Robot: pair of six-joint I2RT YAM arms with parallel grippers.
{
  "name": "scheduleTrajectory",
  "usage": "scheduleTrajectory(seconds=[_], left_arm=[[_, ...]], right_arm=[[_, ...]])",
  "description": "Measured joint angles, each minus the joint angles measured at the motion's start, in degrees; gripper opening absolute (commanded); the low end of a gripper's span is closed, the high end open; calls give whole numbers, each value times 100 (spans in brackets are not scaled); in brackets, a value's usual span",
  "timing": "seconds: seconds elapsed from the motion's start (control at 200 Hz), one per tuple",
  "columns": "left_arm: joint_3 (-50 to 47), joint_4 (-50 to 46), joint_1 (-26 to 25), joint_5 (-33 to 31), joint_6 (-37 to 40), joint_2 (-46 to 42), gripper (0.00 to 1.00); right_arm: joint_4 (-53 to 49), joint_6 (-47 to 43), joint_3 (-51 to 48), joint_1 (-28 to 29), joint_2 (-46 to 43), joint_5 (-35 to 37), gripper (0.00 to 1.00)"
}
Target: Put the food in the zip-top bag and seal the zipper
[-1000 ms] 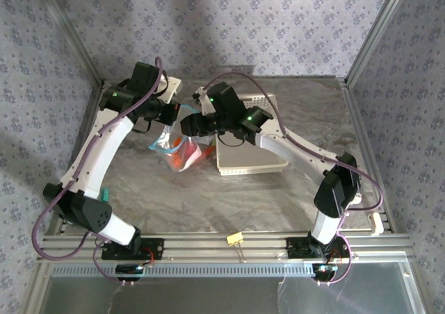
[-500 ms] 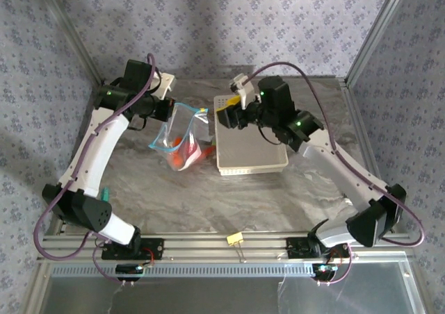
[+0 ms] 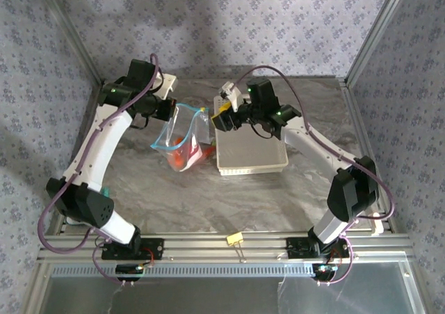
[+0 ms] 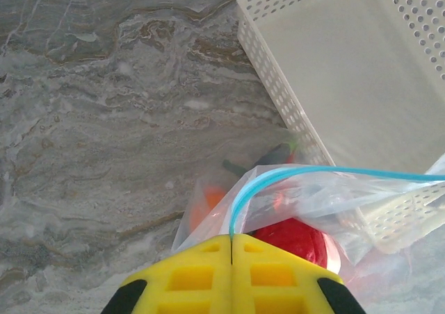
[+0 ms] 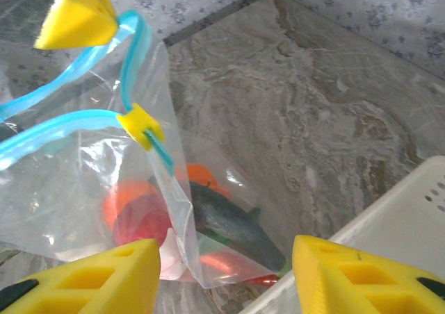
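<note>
Plastic bag, step in hand: the food looks loaded, so I judge that sealing is about to start.
Next move: the right jaws need to close squarely on the slider and draw it along the strip while the back rim stays pinned (a skewed pull could crumple the film).
Left gripper (image 4: 231, 241): yellow fingers clenched flat together on the back rim of the bag mouth, holding it up.
Zip-top bag (image 3: 182, 137): thin, clear, crinkled film, with its belly sagging down at the grey marbled table (image 4: 104, 119).
Zipper (image 4: 334, 171): narrow light blue strip; its two halves stand apart, so the mouth is open.
Food: glossy rounded red piece (image 4: 292, 234), orange pieces (image 5: 201, 175) and a long dark green cucumber (image 5: 222, 220), all inside the bag at the bottom.
Slider (image 5: 141, 126): small yellow block riding on the strip.
Right gripper (image 5: 224, 248): released, grasping nothing; jaws apart, with the slider ahead of them and untouched.
Basket (image 3: 250, 162): white rigid perforated plastic, rectangular, just beside the bag.
</note>
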Motion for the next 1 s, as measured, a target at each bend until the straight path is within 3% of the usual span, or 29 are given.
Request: scheduleTrajectory(seconds=[0.605,0.73,0.905,1.005], left_arm=[[267,-2,2,0,42,118,0],[267,-2,0,0,42,118,0],[267,-2,7,0,42,118,0],[267,0,42,2,37,118,0]], right_arm=[[372,-42,531,92,684,-610,52],[422,9,778,90,907,-728,37],[295,24,1025,98,1091,-901,1],[175,-4,1126,101,1110,-949,0]])
